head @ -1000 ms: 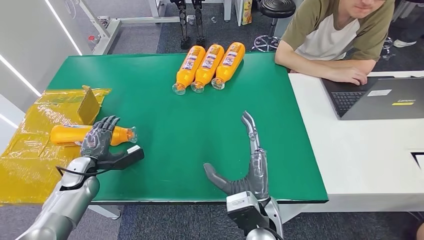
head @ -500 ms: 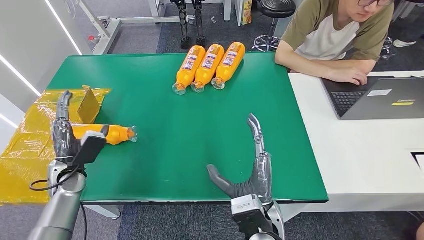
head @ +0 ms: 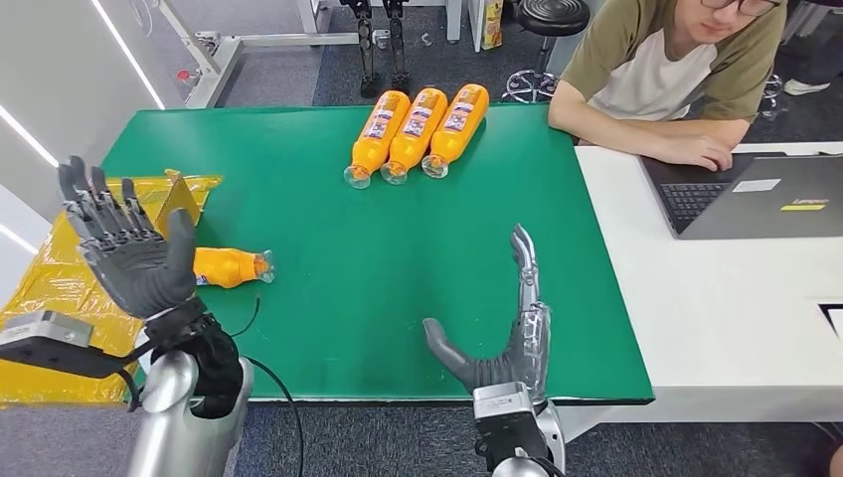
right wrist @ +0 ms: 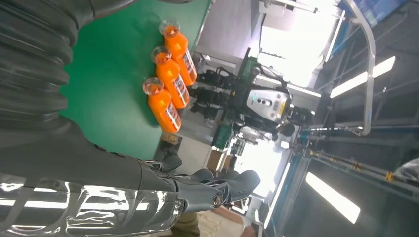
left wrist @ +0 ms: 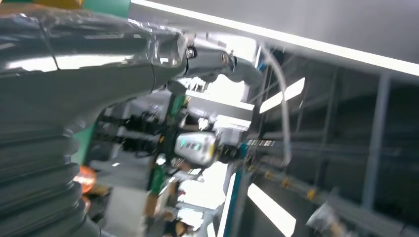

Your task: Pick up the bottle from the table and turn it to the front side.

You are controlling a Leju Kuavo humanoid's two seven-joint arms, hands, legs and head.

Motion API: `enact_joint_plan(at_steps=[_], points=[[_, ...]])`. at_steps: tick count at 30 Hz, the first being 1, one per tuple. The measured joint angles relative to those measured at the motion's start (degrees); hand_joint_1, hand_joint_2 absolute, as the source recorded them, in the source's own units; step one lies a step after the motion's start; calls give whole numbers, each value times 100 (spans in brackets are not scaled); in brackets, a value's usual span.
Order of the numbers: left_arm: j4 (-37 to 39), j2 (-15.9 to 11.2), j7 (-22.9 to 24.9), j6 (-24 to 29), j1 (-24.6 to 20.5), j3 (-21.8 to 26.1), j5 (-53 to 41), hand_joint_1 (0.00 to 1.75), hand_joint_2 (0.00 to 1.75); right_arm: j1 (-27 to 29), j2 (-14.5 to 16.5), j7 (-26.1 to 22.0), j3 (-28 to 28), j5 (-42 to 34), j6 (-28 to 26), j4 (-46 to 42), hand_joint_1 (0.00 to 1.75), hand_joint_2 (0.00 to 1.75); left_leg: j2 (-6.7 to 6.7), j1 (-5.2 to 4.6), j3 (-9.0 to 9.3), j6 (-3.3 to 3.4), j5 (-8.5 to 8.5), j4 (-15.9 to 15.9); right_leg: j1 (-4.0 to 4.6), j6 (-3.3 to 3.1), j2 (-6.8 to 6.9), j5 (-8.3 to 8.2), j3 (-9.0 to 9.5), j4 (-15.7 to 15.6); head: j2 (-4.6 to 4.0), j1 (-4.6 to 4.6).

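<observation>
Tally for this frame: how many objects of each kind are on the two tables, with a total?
Orange bottles: 4, three side by side at the far edge, one lying near the left hand
Yellow plastic sheets: 1
Yellow cardboard pieces: 1
Laptops: 1
Total: 7

Green table (head: pixel 328 298) abuts a white desk (head: pixel 716 328); grey floor (head: pixel 268 75), black stool (head: pixel 550 18) behind
</observation>
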State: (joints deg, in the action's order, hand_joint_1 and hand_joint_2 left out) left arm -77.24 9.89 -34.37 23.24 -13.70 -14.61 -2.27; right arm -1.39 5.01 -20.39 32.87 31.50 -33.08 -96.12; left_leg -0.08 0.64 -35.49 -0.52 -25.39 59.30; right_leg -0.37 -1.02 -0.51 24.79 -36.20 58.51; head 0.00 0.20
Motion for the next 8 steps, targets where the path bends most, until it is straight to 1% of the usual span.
enact_joint_plan(at_steps=[2, 4, 8], points=[[-66, 127, 215, 151, 139, -391, -562, 0, 175, 23, 0, -2, -3, 54, -170, -54, 0, 175, -5, 0, -3, 1, -1, 0, 0, 3, 3, 2, 1, 0, 0, 2], [-86, 199, 314, 205, 227, -679, -850, 0, 175, 60, 0, -7, -7, 70, -273, -96, 0, 175, -1, 0, -3, 1, -2, -1, 0, 3, 0, 2, 0, 0, 0, 1], [-92, 239, 425, 137, 283, -981, -1240, 0, 175, 182, 4, -118, -27, 54, -484, -153, 0, 175, -1, 0, -2, 2, -3, -1, 0, 5, 0, 5, -1, -1, 0, 1]])
